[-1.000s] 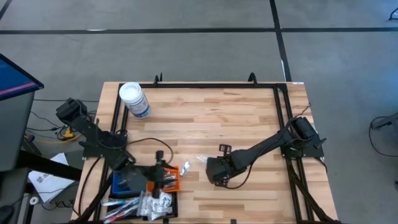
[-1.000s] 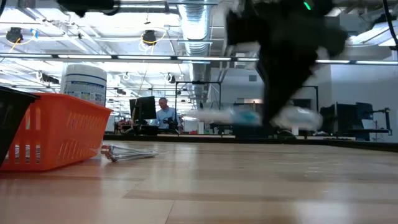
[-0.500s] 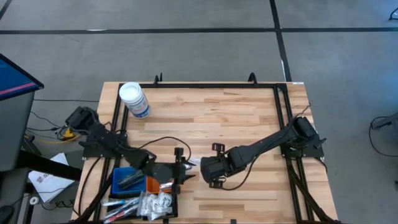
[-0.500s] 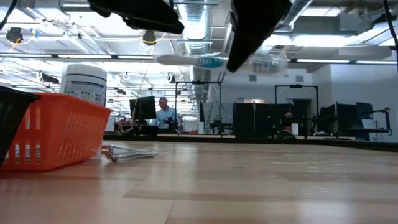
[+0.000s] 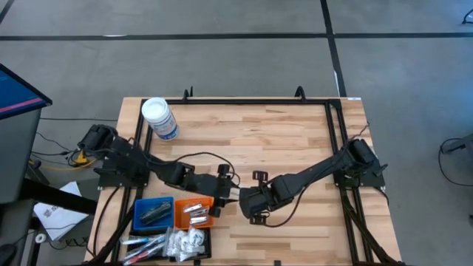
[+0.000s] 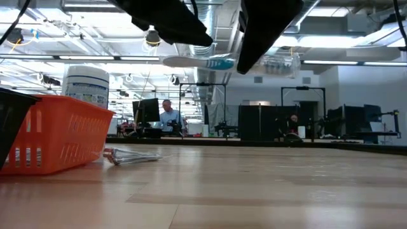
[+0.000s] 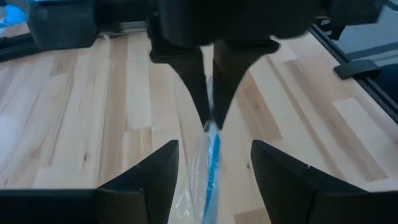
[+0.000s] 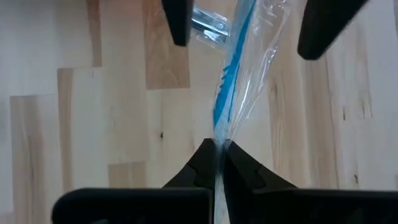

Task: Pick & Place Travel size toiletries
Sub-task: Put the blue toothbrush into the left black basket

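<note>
A slim blue stick in a clear wrapper [image 8: 233, 81] hangs level above the wood between the two grippers; the low view shows the stick [image 6: 197, 62] well off the table. My right gripper [image 8: 219, 148] is shut near the middle of it and sits near the table's middle [image 5: 246, 198]. My left gripper [image 7: 214, 148] is open, just left of the right one [image 5: 228, 188]. Its fingers stand on either side of the wrapper's free end, and no touch shows. A silvery packet [image 6: 132, 156] lies flat on the table beside the orange tray. My right gripper pinches the clear wrapper near its middle between its two fingers. The fingers point mostly down. The wrapped stick is lifted clear and reaches out level beyond the fingertips toward my left gripper.
Blue tray [image 5: 154, 212], orange tray [image 5: 194, 210] and a black tray with several toiletries [image 5: 166, 242] sit at the near left corner. The white-lidded jar [image 5: 159, 118] stands at the far left. Bare wood lies across the table's middle and right.
My right gripper has lifted the wrapped stick higher above the table and shifted slightly left. My left gripper has swung from above the trays toward the right and the right gripper, ending with its fingers around the wrapper's free end.
</note>
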